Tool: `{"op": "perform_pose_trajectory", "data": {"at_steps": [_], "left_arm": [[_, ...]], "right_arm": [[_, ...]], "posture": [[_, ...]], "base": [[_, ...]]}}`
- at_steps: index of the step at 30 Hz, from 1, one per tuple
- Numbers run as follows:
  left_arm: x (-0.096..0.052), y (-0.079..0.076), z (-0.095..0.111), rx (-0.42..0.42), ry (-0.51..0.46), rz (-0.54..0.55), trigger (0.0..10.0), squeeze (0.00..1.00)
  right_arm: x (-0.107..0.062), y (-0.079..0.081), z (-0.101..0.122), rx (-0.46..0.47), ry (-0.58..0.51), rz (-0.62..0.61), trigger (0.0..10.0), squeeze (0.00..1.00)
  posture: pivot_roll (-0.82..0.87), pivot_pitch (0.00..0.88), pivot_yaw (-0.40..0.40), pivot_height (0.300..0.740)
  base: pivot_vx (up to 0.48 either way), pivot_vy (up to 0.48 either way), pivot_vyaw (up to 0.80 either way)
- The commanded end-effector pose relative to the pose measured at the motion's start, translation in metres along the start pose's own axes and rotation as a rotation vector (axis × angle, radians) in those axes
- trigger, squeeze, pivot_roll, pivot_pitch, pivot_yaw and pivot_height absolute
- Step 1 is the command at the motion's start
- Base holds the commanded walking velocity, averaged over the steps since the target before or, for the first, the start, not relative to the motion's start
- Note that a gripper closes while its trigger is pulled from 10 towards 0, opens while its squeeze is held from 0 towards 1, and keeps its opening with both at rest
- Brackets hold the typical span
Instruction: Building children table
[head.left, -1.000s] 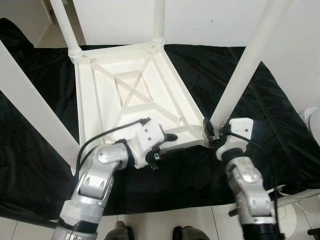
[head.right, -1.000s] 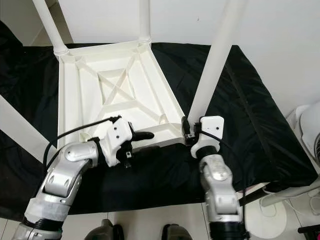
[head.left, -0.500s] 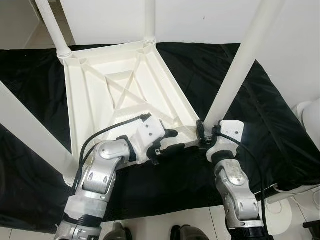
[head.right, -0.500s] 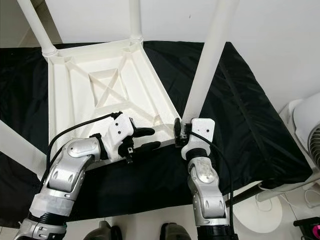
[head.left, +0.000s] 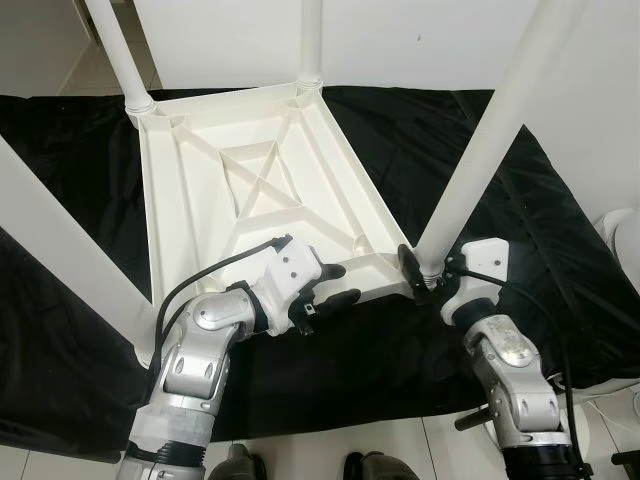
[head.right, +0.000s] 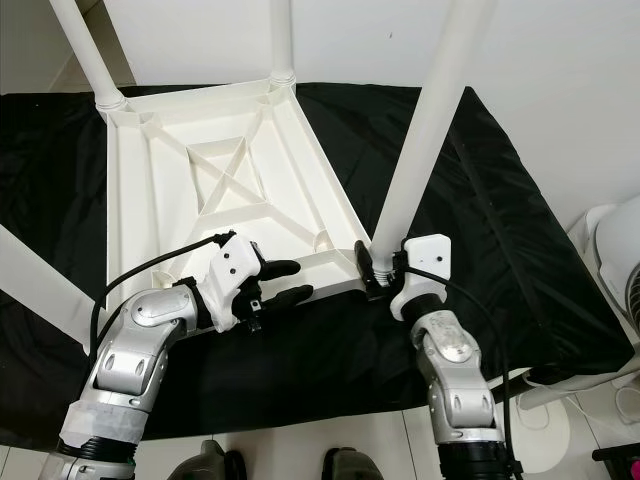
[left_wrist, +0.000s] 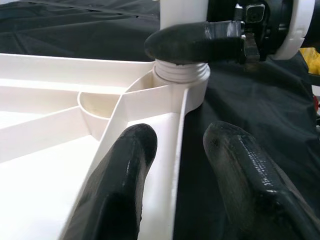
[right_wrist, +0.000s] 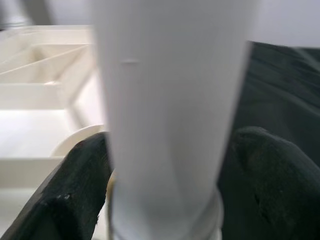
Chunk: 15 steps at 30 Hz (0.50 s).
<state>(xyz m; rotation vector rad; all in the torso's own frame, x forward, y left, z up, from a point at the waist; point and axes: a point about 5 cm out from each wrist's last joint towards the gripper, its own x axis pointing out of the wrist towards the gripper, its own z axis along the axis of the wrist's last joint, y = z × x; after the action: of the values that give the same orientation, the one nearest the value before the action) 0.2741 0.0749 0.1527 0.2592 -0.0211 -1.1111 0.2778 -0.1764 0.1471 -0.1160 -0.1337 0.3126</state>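
While the right gripper (head.left: 418, 272) clamps the near-right table leg (head.left: 483, 140) at five o'clock on the upturned white tabletop (head.left: 250, 190), the left gripper (head.left: 340, 284) straddles the rim, jaws wide; twisting crooked could cross-thread the leg.

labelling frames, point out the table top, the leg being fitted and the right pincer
table top (head.left: 190, 215): left eye view, flat underside panel
leg (head.left: 480, 150): left eye view, mid shaft
right pincer (right_wrist: 165, 190): right wrist view, between the fingertips

No readable text, labels, brands, numbers or signs on anything in view
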Motion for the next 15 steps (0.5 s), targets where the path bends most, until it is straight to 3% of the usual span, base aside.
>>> {"op": "perform_pose_trajectory", "data": {"at_steps": [1, 4, 15], "left_arm": [[-0.002, 0.013, -0.004, -0.012, 0.028, 0.304, 10.0, 0.0], [0.001, 0.015, -0.006, -0.059, 0.05, 0.3, 10.0, 0.0], [0.007, 0.021, -0.005, 0.006, 0.07, 0.323, 10.0, 0.0]], "right_arm": [[-0.001, -0.002, -0.003, 0.004, -0.004, 0.04, 10.0, 0.0], [0.003, -0.004, -0.003, -0.024, -0.022, 0.168, 10.0, 0.0], [0.017, -0.005, 0.0, -0.039, -0.032, 0.278, 10.0, 0.0]], "posture": [[-0.12, 0.046, 0.03, 0.74], [-0.13, 0.044, 0.044, 0.74], [-0.14, 0.022, 0.043, 0.74]], "base": [[0.0, 0.0, 0.0], [0.0, 0.0, 0.0], [0.0, 0.0, 0.0]]}}
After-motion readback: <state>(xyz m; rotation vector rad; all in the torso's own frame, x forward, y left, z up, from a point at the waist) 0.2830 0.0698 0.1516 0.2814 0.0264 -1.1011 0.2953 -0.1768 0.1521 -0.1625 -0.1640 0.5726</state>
